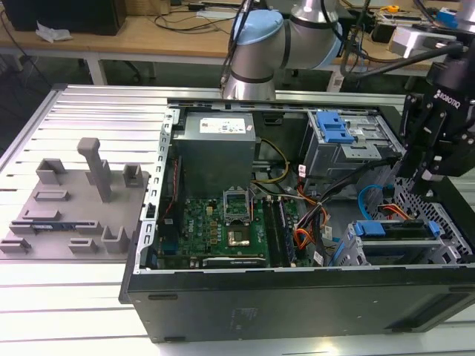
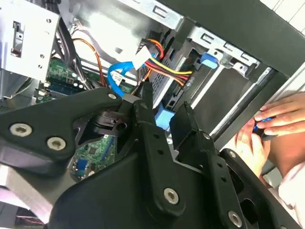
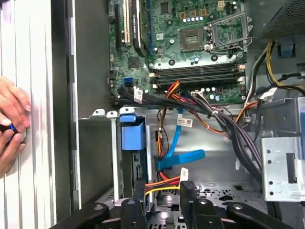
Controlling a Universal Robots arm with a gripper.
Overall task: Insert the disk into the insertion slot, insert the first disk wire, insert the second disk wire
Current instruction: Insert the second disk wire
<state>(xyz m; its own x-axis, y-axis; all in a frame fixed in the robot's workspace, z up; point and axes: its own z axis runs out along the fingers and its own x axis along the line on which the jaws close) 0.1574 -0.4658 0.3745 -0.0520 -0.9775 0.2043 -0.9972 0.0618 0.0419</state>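
Silver-grey hard drive in its bright blue plastic carrier [image 1: 369, 228] sat flat inside the grey perforated sheet-metal drive cage [image 1: 449, 241]. In the first wrist view the blue carrier end [image 3: 132, 136] showed at the cage mouth.

Black two-finger gripper [image 1: 427, 174] hung over the cage, toward the exterior view's right. Jaws stood partly open in both wrist views [image 2: 164, 112] [image 3: 163, 191], with nothing clamped.

Thin orange-red wire bundle [image 3: 162, 183] ran across the gap between the fingers [image 3: 188, 188], just above the cage. Couldn't tell if either finger touched it. In the exterior view the bundle [image 1: 397, 211] reached the drive at the cage's top edge; whether it was plugged in, couldn't tell.

Glossy light-blue flat cable [image 3: 174, 148] curved down to the drive beside the cage mouth, near the orange-red bundle. In the exterior view it looped [image 1: 363, 200] just above the cage. Its plug end was hidden, so seating unknown.

Taller grey cage with a blue latch [image 1: 334, 127] stood just behind the drive cage. Green motherboard [image 1: 223, 222] lay well away from the cage, toward the exterior view's left.

A person's hand [image 3: 12, 124] rested on the ribbed aluminium table [image 1: 111, 111] outside the black case wall nearest the cage, fingers around a small blue-and-dark item [image 2: 262, 126].
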